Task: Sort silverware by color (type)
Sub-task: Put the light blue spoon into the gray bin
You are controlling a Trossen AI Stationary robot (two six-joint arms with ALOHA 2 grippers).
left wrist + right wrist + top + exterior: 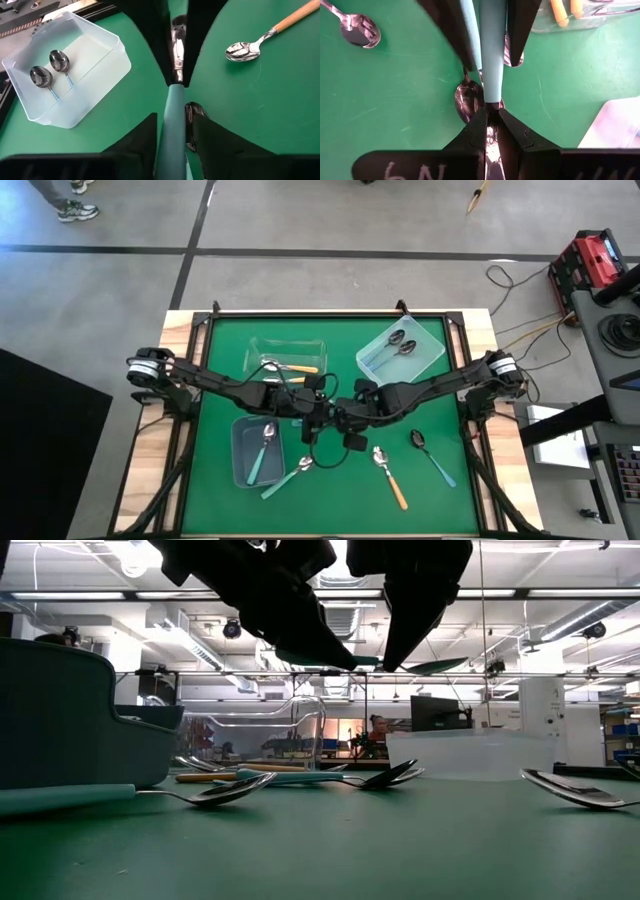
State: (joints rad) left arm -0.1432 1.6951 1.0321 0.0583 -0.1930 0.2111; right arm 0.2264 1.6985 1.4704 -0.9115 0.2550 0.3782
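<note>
High view: bins partly filled, three spoons loose; right gripper (340, 416) clamps teal spoon (172, 130) mid-air, left gripper closing on it.

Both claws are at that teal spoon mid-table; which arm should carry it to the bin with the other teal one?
Left, probably. The left claw is closing on the teal spoon's handle, and the grey bin lies on that arm's side.

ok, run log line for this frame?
phase: handover mid-table | teal spoon held by right gripper | left gripper closing on handle | right gripper on bowl end | above mat
</note>
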